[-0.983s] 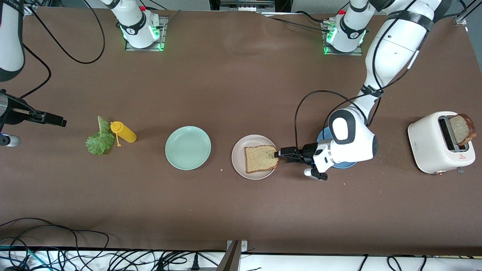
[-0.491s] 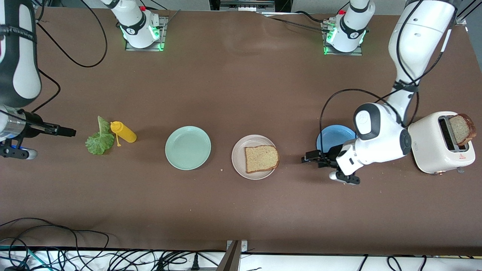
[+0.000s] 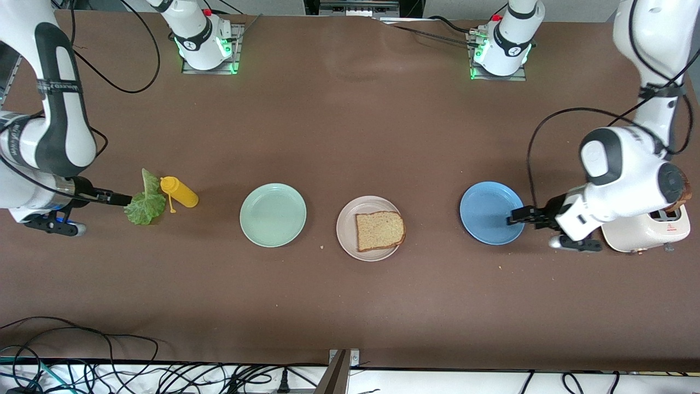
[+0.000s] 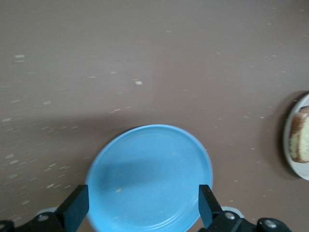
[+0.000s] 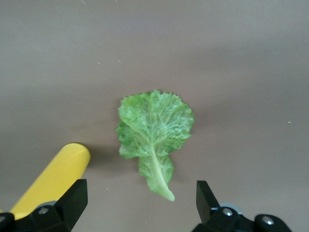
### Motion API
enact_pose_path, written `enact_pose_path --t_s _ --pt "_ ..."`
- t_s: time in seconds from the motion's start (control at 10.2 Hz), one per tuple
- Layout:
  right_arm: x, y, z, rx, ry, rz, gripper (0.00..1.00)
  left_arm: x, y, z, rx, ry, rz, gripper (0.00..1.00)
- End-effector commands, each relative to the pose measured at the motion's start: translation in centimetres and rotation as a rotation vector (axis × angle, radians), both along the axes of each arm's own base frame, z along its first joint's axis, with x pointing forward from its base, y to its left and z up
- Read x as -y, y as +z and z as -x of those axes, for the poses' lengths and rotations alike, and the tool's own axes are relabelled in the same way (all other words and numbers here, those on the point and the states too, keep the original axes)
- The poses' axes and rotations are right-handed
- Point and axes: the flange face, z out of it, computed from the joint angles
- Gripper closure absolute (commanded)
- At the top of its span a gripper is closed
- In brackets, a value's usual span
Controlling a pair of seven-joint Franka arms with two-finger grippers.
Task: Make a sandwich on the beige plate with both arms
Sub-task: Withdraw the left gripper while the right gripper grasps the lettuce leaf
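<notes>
While one bread slice point(image 3: 380, 230) lies on the beige plate point(image 3: 345, 227), the right gripper point(image 3: 121, 200), fingers spread, hovers at the lettuce leaf point(image 3: 144, 203) edge; the left gripper point(image 3: 517, 215), fingers spread, hangs over the blue plate point(image 3: 486, 212) rim.

Green lettuce point(image 3: 144, 204); brown bread point(image 3: 379, 230); beige plate point(image 3: 346, 225); blue plate point(image 3: 484, 213).

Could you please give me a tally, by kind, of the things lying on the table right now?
Plates: 3 (mint-green plate, beige plate, blue plate)
Bread slices: 2 (bread slice, slice in toaster)
Lettuce leaf: 1
Yellow squeeze bottle: 1
Toaster: 1
Total: 8
</notes>
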Motion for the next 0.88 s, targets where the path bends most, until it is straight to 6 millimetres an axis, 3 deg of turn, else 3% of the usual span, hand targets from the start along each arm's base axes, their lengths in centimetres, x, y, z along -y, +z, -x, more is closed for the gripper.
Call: enact_pose_path --t_s 0.0,0.2,0.39,0.59,0.79 --pt "0.1 -2.9 1.8 -0.003 -0.013 0.002 0.0 -5.5 4.7 3.0 0.008 -0.012 -0.171 0.0" --pt "0.1 -5.2 2.1 -0.041 -0.011 0.001 0.0 -9.2 7.7 4.7 -0.02 0.025 -0.195 0.0" --pt "0.8 -7.1 2.4 -0.071 -0.021 0.002 0.0 -10.8 11.2 6.7 -0.044 0.051 -0.188 0.0" --pt "0.7 -9.3 2.6 -0.103 -0.019 0.002 0.0 -11.1 13.0 8.0 -0.08 0.043 -0.195 0.0" --pt "1.0 -10.6 2.9 -0.123 -0.021 0.001 0.0 -9.8 14.9 8.3 -0.08 0.019 -0.192 0.0"
